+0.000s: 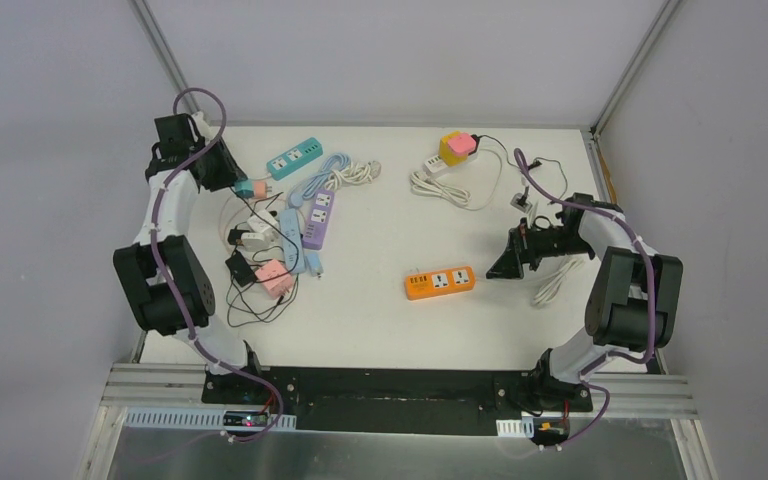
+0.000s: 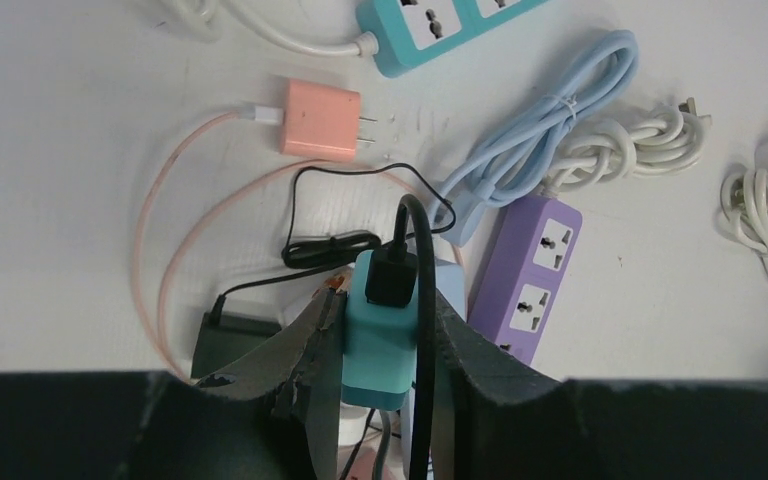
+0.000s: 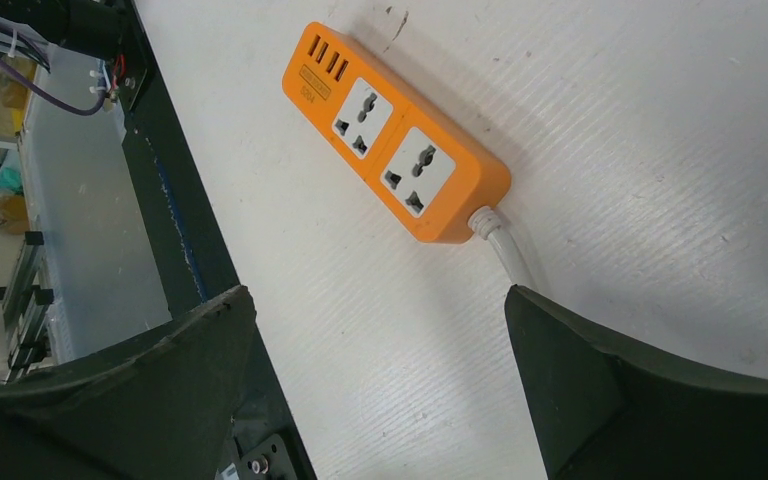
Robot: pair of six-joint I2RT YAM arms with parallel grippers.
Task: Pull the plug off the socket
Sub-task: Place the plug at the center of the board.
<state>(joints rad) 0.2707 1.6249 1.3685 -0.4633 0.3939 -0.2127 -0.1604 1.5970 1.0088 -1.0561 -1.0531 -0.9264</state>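
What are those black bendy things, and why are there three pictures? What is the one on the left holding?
Those are two robot arms bolted to a white table. One picture looks down from above; the other two come from small cameras on each arm's wrist, so you see its own fingers. Lying on the table are power strips: an orange one, a purple one and a teal one, plus a pink charger and many cords. The left gripper is pinching a teal plug block with a black cable stuck in it. The right gripper is wide open, holding nothing, near the orange strip.
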